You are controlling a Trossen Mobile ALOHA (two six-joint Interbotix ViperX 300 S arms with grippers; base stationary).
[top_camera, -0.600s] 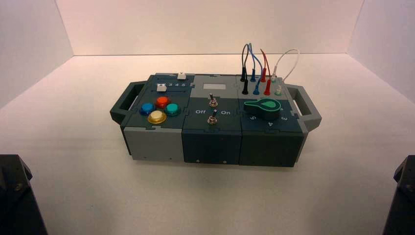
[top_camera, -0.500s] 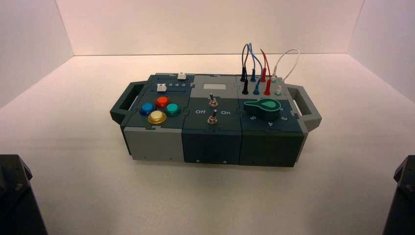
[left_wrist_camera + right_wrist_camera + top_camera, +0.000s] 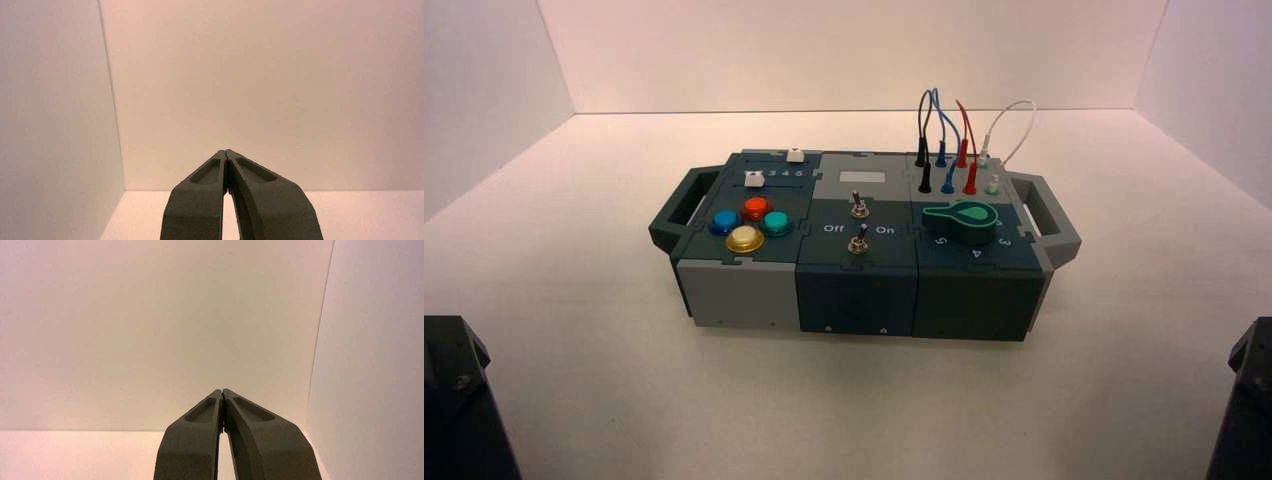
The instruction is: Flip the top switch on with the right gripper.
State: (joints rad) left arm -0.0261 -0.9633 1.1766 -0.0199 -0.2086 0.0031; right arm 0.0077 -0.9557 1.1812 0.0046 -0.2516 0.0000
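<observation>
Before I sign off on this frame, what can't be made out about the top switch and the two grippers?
- Top switch: appears in the high view only, too small to read its lever position; neither wrist view shows the box.
- Right gripper: fingers shut, facing a bare wall; its wrist view gives no relation to the switch.
- Left gripper: likewise shut, facing the wall.
- Both arms: cut off by the high view's bottom corners.

Plain matte white surface (image 3: 844, 400), bare and evenly lit, warm pinkish cast near the middle. Enclosed by three smooth white walls: back wall (image 3: 854, 50), left wall (image 3: 474, 90), right wall (image 3: 1224, 80), meeting at clean corners.
</observation>
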